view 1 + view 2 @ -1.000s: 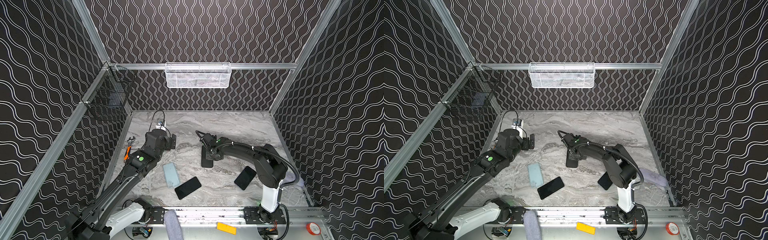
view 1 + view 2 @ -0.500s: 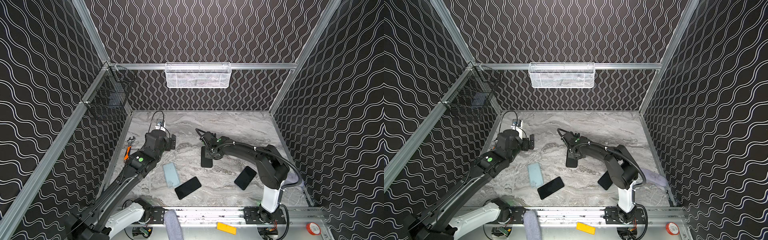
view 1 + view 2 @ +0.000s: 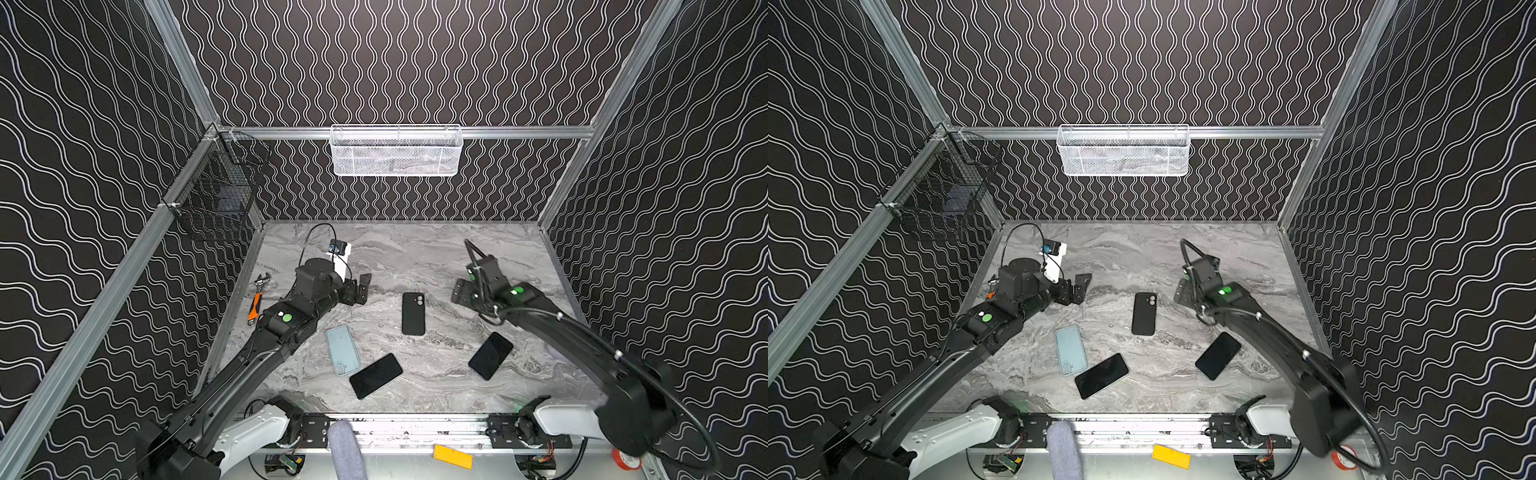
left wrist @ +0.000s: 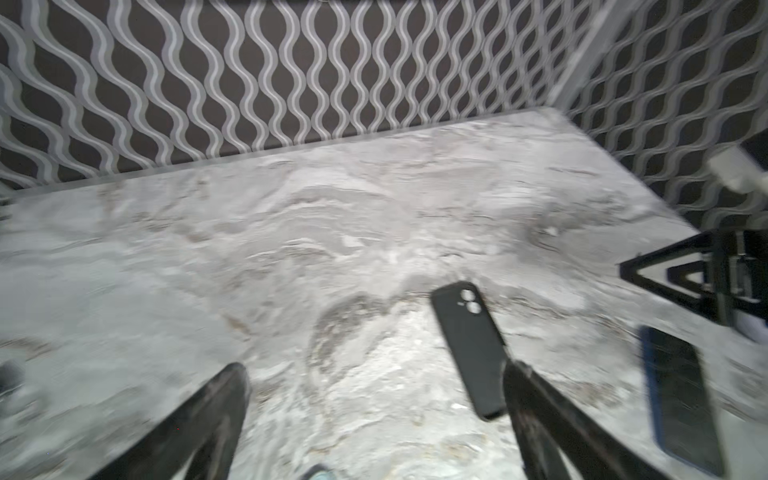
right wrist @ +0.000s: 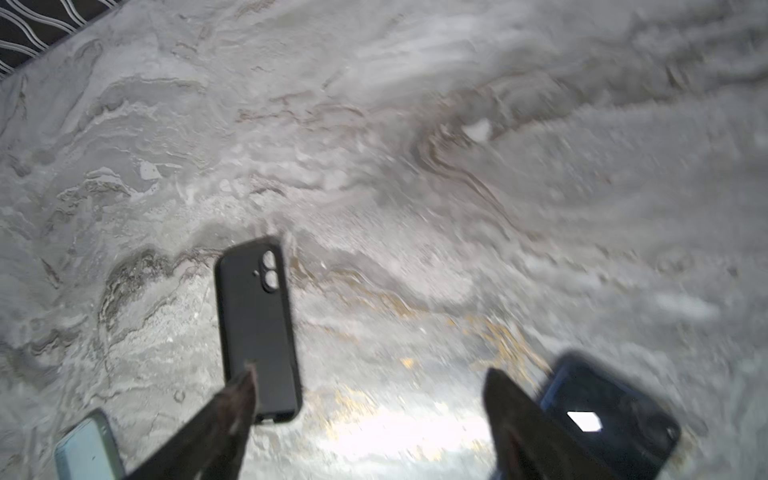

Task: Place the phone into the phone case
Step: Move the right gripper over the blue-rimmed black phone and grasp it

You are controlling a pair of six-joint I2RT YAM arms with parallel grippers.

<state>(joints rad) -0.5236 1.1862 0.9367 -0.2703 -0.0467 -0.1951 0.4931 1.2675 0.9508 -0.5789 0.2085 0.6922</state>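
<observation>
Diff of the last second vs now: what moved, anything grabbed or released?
The right gripper has opened and pulled back to the right, off the black phone case it was down on a second ago. The case lies back up in the same spot. Unchanged: the left gripper, open and empty, the light blue case, and both bare phones.

A: What colour is the table (image 3: pixel 415 257)?
B: Grey marble. The walls (image 3: pixel 395 62) are black with white wavy lines.
A: And the cases?
B: There is a black case (image 3: pixel 413 316) and a pale blue case (image 3: pixel 342 350). The left phone (image 3: pixel 376 376) and right phone (image 3: pixel 491 355) are black.
</observation>
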